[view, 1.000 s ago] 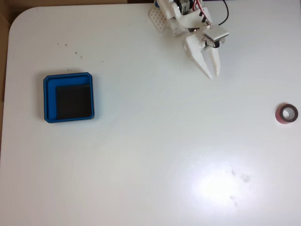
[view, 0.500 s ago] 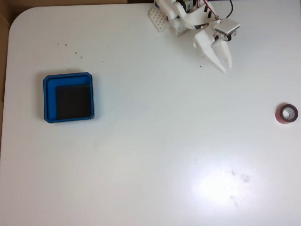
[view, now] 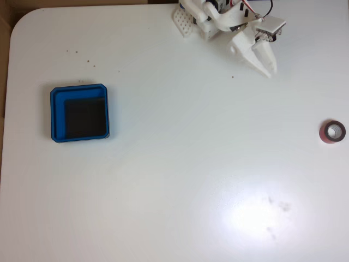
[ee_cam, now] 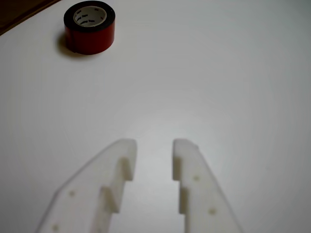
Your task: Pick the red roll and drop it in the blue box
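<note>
While empty, the gripper (ee_cam: 154,145) hovers, fingers slightly apart.
The red roll (ee_cam: 90,26) stands well ahead, leftward; the blue box (view: 79,113) far behind.

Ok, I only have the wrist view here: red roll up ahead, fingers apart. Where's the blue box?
Observer: In the fixed view the blue box sits far left on the table, opposite the red roll at the right edge.
Operator: Anything inside it?
Observer: No, just its bare black floor.
Operator: And where's my gripper on the table?
Observer: The gripper is near the top edge, right of centre, tips pointing down-right toward the roll.
</note>
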Robot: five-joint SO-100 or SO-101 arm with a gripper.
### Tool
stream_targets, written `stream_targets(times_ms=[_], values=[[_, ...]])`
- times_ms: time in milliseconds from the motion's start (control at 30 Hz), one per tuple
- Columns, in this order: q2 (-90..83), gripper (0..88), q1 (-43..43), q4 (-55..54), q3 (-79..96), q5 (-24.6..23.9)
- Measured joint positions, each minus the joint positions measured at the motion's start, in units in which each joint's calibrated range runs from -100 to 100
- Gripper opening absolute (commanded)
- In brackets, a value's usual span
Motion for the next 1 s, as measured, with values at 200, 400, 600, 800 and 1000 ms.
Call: stream_targets(times_ms=[200,400,600,800,1000], values=[[0.0,1.1,-1.8,0.0,0.0,0.0],[0.1,1.1,-2.5,-0.5,-0.1,0.0],[4.3,1.1,-2.5,-0.5,-1.5,0.0],[14.5,1.1,-2.5,-0.5,-8.8,0.0],[24.8,1.1,-5.0,-0.5,-19.0,0.0]])
